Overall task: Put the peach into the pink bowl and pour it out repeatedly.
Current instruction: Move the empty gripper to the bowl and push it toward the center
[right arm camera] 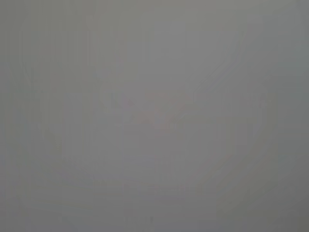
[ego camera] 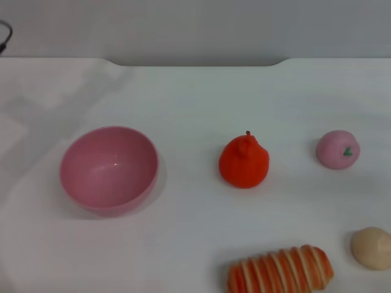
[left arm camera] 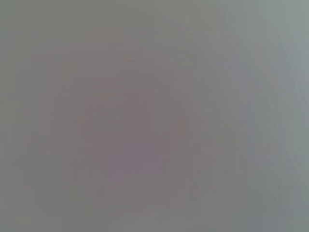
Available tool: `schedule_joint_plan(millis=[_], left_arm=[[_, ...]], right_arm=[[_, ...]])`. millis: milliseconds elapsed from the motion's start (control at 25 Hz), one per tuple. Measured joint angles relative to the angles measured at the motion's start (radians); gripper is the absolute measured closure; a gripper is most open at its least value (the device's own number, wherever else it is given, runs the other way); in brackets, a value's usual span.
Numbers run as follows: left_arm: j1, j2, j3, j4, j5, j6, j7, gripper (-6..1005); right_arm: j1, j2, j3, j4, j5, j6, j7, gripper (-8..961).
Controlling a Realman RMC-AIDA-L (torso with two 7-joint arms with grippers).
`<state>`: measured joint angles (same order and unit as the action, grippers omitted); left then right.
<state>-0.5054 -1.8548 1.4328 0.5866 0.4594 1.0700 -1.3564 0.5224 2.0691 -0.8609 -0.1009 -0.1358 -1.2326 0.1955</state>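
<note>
Nothing of either arm but a bit of dark cable at the top left edge shows in the head view, and both wrist views give me only featureless grey, so I cannot tell how either hand stands or whether it holds anything. I judge both are out of frame and the first pick has not started.

On the white tabletop (ego camera: 195, 238) the glossy pink plastic hemispherical bowl (ego camera: 109, 169) sits upright and empty on the robot's left side, mouth up, ready to receive. The small pale pink round toy peach with its green leaf mark (ego camera: 338, 149) rests well apart from it on the right, so I would reach for it with the right arm. Between the two stands the orange-red pear-shaped toy fruit with a stem (ego camera: 244, 161), directly on the straight line from peach to bowl; I would carry the peach high over it. Nearer the robot lie an orange-and-cream striped bread-like toy (ego camera: 280, 270) and a beige round ball (ego camera: 372, 247), both clear of that path, I think
</note>
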Motion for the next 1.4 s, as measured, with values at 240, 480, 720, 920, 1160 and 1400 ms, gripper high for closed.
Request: schedule_joint_plan(millis=[240,480,720,920,1160,1400], left_arm=[[-0.014,0.064,-0.228,0.187,0.597,0.288,-0.511,225],[-0.016,0.075,-0.394,0.417,1.138,0.439,-0.881,226],[-0.015,0.047,-0.415,0.647,1.551,0.551,-1.083,228],[-0.022,-0.042,-0.417,0.798,1.849,0.592,-1.155,228],[-0.046,-0.125,-0.419,0.827,2.083,0.557,-1.174,230],[-0.057,-0.165,-0.421,0.820,2.157,0.532,-1.180,231]], right_arm=[[-0.001,0.000,0.003,-0.025,0.014,0.051,0.006,518],[0.012,0.001,0.001,-0.025,0.015,0.065,0.007,518],[0.021,0.003,-0.006,-0.020,0.015,0.073,0.007,519],[0.025,0.006,-0.007,-0.014,0.011,0.073,0.007,518],[0.025,0.007,-0.010,-0.011,0.009,0.073,0.007,519],[0.019,0.006,-0.010,-0.011,0.008,0.073,0.007,519]])
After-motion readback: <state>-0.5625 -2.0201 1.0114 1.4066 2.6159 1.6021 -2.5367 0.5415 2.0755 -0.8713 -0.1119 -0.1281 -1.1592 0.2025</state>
